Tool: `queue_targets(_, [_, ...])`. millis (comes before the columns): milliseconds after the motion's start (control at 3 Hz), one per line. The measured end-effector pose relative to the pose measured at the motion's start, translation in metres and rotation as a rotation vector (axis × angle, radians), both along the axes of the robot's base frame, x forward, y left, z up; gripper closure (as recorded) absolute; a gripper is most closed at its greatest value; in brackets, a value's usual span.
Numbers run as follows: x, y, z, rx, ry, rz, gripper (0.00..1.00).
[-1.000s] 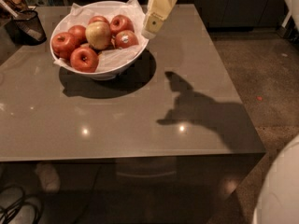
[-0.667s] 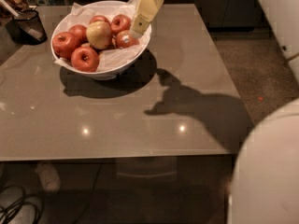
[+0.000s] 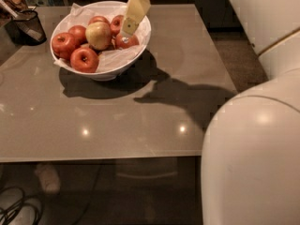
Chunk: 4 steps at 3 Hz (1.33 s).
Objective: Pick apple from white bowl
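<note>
The white bowl [image 3: 140, 43], lined with crinkled white paper, stands at the back left of the grey table. It holds several red apples and one larger yellowish-green apple [image 3: 98, 34]. The apple [image 3: 127, 41], deep red with a pale spot on its skin, lies at the bowl's right side. My gripper [image 3: 127, 31] comes down from the top edge of the view, pale yellow and slanted. Its tip is just above this apple, touching or nearly touching it, and hides the apple's upper part.
A small black mesh cup [image 3: 27, 26] stands at the table's far left, beside the bowl. My white body [image 3: 253, 158] fills the lower right. The table's front edge [image 3: 98, 157] runs across the view, with cables on the floor below.
My gripper has moved left and down, from the bowl's right rim to just over the right-hand red apple. My white body has come further into view on the right.
</note>
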State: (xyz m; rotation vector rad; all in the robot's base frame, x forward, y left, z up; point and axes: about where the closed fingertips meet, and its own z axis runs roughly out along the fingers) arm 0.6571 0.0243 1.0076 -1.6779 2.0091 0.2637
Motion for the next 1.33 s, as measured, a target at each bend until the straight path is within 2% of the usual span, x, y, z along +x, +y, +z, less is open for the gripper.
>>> queue_targets(333, [0.008, 0.004, -0.007, -0.018, 0.016, -0.018, 0.23])
queue_targets(1000, [0.019, 0.007, -0.02, -0.074, 0.032, -0.053, 0.17])
queue_targets(1333, [0.024, 0.01, -0.029, -0.102, 0.046, -0.064, 0.22])
